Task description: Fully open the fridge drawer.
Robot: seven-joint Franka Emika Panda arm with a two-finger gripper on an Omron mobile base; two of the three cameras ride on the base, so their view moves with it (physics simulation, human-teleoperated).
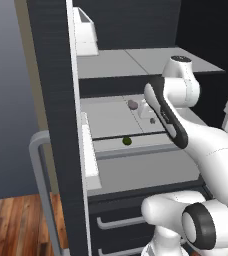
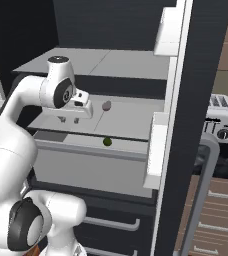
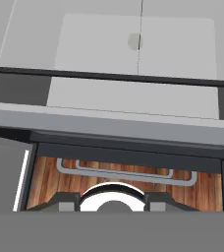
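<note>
- Left base view: the gripper [image 1: 147, 111] hangs over the shelf, largely masked by the arm's own forearm, so I cannot tell here how the jaws stand. The fridge drawer [image 1: 146, 172] lies below the jaws and nearer the robot, its long axis running side to side across the whole fridge. A small dark green ball [image 1: 127, 141] sits just inside its front edge.
- Right base view: the gripper [image 2: 69, 119] points down with both fingers showing a gap between them, holding nothing. The fridge drawer [image 2: 93, 170] is again beneath and in front of the jaws, partly pulled out, its flat front facing the robot. A pinkish lump [image 2: 106, 105] rests on the shelf beside the hand.
- Hand view: the fridge drawer [image 3: 133, 123] crosses as a grey lip just ahead of the fingertips, lengthwise square to the pull. I judge the hand must drop to that front edge.
</note>
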